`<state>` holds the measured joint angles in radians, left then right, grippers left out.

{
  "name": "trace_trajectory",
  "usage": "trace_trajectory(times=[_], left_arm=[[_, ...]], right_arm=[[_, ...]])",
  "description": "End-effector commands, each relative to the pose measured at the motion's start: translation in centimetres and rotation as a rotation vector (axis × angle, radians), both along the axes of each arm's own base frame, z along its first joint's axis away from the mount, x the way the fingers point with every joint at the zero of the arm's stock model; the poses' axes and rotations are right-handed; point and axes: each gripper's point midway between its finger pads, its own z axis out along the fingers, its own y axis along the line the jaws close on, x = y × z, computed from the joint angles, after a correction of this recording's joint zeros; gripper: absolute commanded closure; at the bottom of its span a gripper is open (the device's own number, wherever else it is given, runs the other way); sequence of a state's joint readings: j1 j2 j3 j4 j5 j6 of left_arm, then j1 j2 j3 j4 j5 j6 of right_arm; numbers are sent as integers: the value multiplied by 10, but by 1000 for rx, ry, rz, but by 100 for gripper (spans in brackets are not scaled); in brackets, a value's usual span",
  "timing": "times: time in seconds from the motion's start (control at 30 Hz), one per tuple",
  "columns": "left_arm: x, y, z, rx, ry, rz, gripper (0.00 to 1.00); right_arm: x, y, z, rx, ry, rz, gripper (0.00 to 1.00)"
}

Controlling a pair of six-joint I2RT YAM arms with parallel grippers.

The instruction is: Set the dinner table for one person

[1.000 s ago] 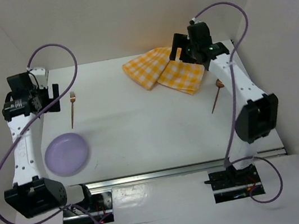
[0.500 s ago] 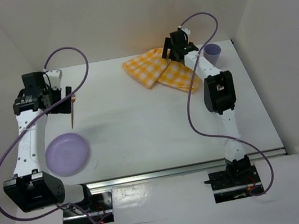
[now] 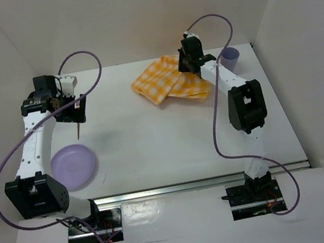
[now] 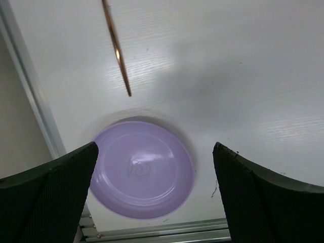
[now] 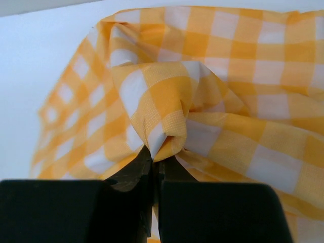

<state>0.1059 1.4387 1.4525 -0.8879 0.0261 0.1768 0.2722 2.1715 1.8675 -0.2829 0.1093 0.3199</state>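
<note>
At far edge right jaws pinch checked cloth [image 5: 167,126] — left jaws spread; mark on purple plate [image 4: 142,169] unreadable.

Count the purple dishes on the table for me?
2: a plate at the near left, a cup at the far right. Others may be hidden.

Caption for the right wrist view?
Right gripper, jaws shut on a raised fold of the yellow-and-white checked cloth, white table behind.
</note>
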Motion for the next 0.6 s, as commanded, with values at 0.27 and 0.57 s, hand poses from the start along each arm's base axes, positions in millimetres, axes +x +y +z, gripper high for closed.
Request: trace_trajectory(times=[0.27, 0.57], left_arm=[[20, -41, -25, -145, 111, -178, 0], [-36, -45, -110, -68, 375, -335, 3]], right_arm=[[-277, 100, 10, 125, 249, 178, 12], [-284, 105, 57, 38, 99, 235, 0]])
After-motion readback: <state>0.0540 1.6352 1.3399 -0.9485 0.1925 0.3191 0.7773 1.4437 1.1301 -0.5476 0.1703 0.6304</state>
